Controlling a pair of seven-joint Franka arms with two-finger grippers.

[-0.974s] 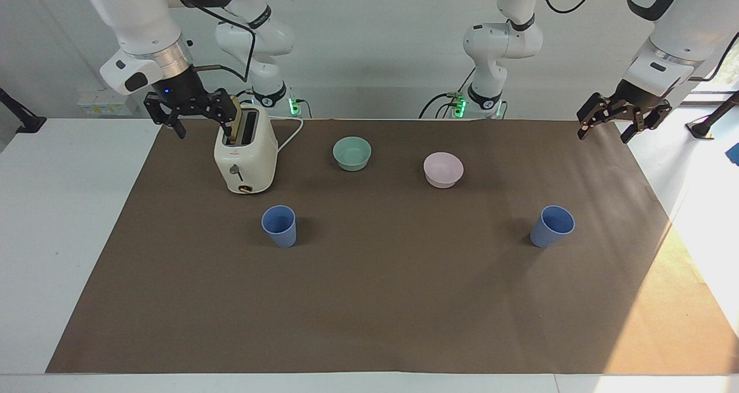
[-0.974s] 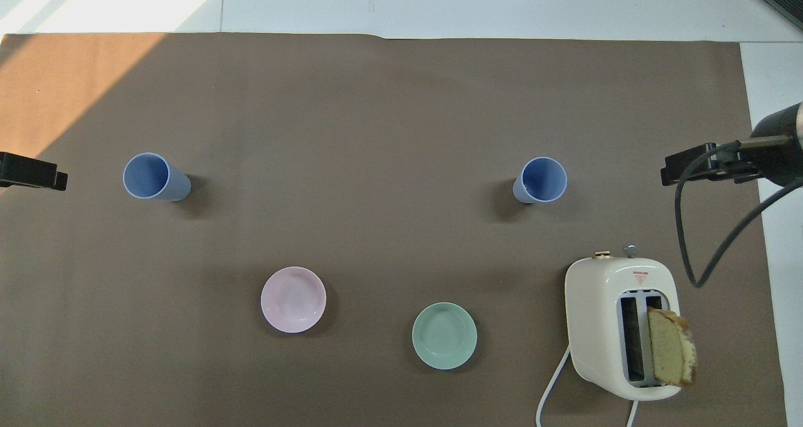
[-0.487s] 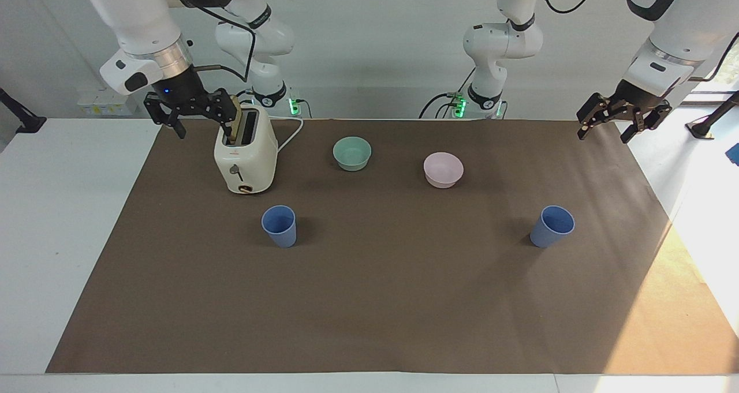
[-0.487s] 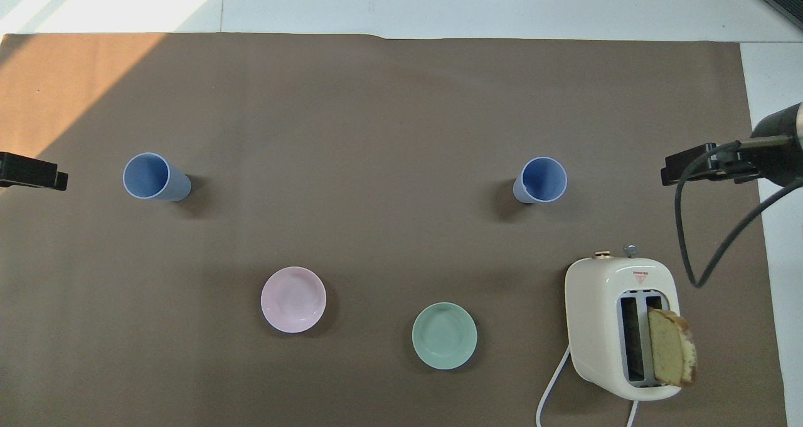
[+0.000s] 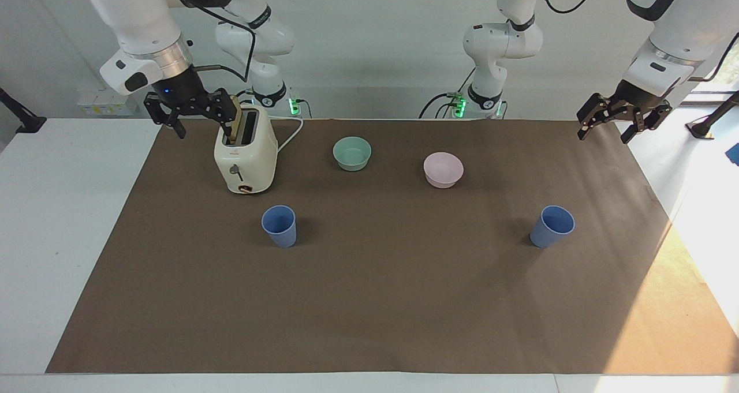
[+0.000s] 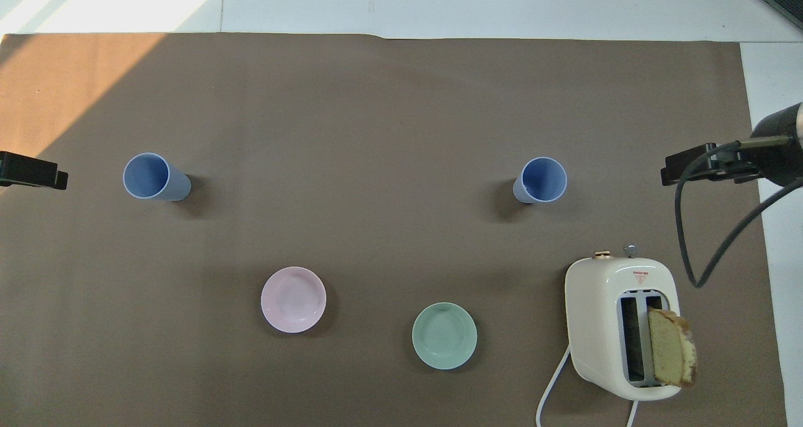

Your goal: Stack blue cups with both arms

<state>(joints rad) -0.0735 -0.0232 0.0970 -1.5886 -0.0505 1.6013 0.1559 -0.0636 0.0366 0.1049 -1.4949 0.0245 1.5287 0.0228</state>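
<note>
Two blue cups (image 5: 279,225) (image 5: 552,226) apart from end effectors (image 5: 195,111) (image 5: 620,118)

Overhead, left tool (image 6: 32,171) seemingly edge-cropped.

1. Robotics lab or test room, not a home kitchen.
2. Two white robot arms (image 5: 496,41) bolted at the table's edge, cables trailing, green status lights at their bases.
3. Plain white walls, white table (image 5: 69,208) covered by a brown paper sheet (image 5: 369,300).
4. Kitchen props laid out sparsely: toaster (image 5: 245,159) with a bread slice (image 6: 671,355), two bowls, two cups.
5. Wall sockets (image 5: 107,101) near the right arm's end.
</note>
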